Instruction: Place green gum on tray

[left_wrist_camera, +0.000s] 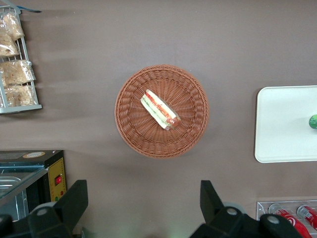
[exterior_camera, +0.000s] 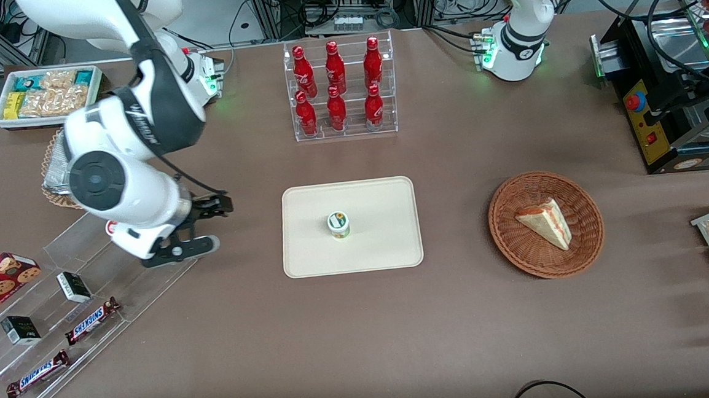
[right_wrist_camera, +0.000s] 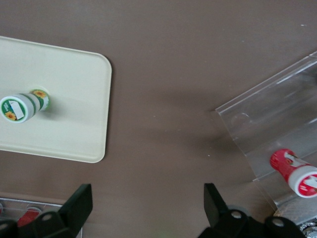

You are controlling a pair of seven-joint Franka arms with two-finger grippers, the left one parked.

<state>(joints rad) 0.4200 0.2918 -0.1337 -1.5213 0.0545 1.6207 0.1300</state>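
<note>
place: robotics lab, mock shop | evidence: arm bases bolted to brown worktop (exterior_camera: 460,315); cables and aluminium framing (exterior_camera: 342,3); acrylic rack of red bottles (exterior_camera: 340,89); candy-bar display (exterior_camera: 61,328)

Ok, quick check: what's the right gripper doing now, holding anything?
Right gripper: open and empty, above the bare table between the clear acrylic rack and the tray, toward the working arm's end. The green gum stands upright on the tray.
</note>
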